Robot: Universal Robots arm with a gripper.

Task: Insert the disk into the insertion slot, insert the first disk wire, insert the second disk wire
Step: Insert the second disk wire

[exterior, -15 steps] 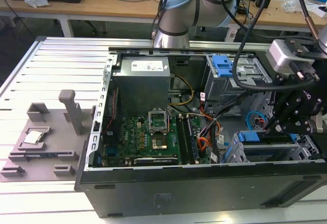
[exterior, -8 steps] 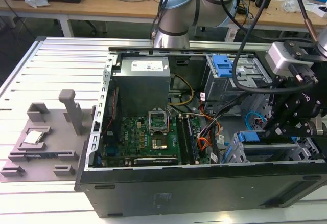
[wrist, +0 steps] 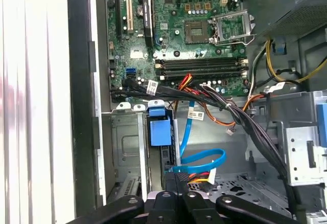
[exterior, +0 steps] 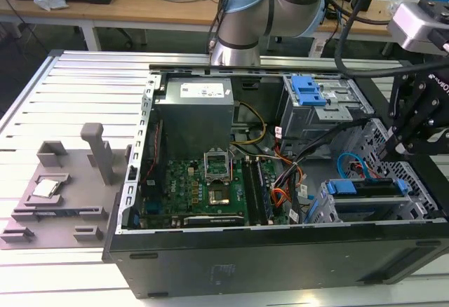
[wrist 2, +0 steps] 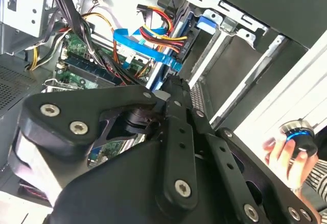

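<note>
My gripper [wrist: 176,180] is closed and empty near the connector end of the blue wire [wrist: 204,157] at the disk [exterior: 368,188], which sits in the insertion slot [exterior: 351,205] at the exterior view's right, beside the motherboard [exterior: 203,188].

The exterior view looks down from high and some way off onto the open computer case [exterior: 280,181]; both wrist views sit close over the gripper [wrist: 176,183], apparently facing into the case; all share its motherboard [exterior: 203,188].
</note>
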